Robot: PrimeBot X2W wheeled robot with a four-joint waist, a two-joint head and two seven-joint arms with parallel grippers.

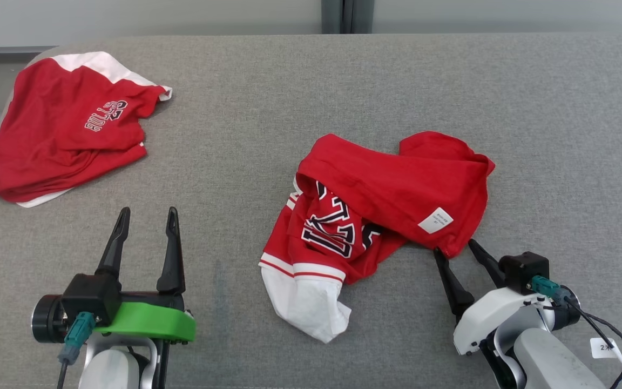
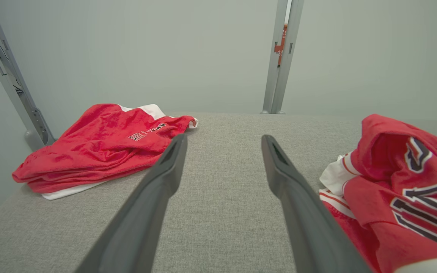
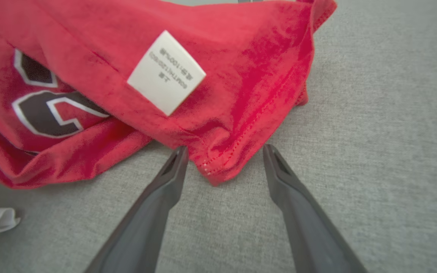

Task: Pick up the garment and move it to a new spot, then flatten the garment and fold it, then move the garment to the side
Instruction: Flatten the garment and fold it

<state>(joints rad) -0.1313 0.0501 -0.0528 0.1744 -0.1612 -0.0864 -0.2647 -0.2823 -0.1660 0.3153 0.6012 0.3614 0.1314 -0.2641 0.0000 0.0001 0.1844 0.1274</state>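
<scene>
Right jaws – garment (image 3: 249, 76) print half-hidden

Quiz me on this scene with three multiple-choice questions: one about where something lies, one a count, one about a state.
1. Where does the red garment with small lettering lie on the grey table?
A. Far left corner
B. Far right corner
C. Near edge, centre

2. How many red garments are on the table?
A. One
B. Two
C. Four

3. How do the jaws of the right gripper stand?
A. Shut on nothing
B. Shut on a white sleeve
C. Open, tips on either side of a hem corner

Answers:
1 A: the head view shows it at the table's far left corner.
2 B: that one, plus the crumpled garment in the middle.
3 C: the right wrist view shows the jaws apart, with the crumpled garment's hem corner between them.
</scene>
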